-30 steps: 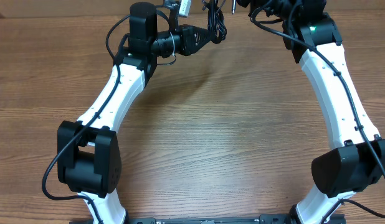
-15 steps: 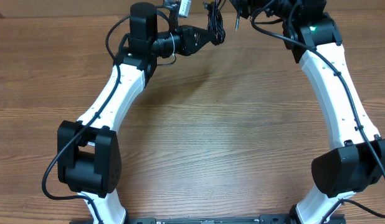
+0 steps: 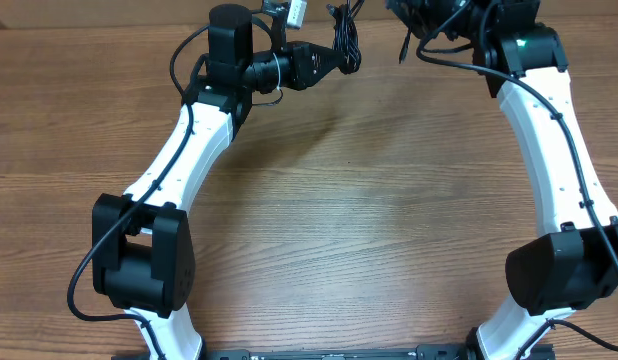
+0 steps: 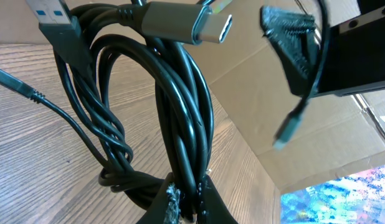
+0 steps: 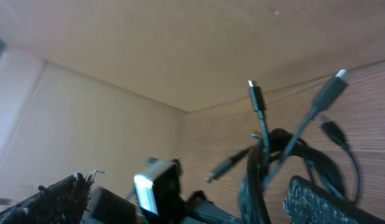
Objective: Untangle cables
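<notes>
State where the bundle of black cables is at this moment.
In the overhead view the cables are at top centre, over the far side of the table, clamped in the shut left tool.

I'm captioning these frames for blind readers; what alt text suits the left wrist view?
A bundle of thin black cables stands pinched at its base in the left claw, over a brown wooden table. A grey USB-C plug and a blue-tongued USB-A plug jut from its top; a black cord dangles by a textured black pad of the right claw.
</notes>
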Controlling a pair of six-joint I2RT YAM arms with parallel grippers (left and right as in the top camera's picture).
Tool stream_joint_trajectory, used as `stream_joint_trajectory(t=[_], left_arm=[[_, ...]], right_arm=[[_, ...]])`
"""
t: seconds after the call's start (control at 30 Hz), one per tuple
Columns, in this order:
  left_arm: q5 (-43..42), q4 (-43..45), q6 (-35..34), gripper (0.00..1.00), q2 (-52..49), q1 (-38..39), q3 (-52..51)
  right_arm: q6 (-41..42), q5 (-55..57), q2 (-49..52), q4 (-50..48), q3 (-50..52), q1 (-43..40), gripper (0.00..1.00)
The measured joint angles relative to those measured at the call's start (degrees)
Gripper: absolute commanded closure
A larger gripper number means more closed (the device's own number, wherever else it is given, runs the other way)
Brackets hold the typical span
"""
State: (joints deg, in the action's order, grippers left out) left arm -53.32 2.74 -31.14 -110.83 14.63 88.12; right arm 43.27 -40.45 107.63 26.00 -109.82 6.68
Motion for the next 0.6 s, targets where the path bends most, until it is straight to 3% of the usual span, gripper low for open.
stream_joint_trajectory(t=[0.4,0.6], left_arm=[[0.02,-0.39,0.0,0.96,0.0,0.0,0.0],[0.02,-0.37,0.0,0.96,0.0,0.0,0.0]], right_arm=[[-9.7,1.97,0.0,12.68,0.0,-1.88,0.0],[-12.76,10.82,0.0,21.92,0.0,-1.2,0.0]])
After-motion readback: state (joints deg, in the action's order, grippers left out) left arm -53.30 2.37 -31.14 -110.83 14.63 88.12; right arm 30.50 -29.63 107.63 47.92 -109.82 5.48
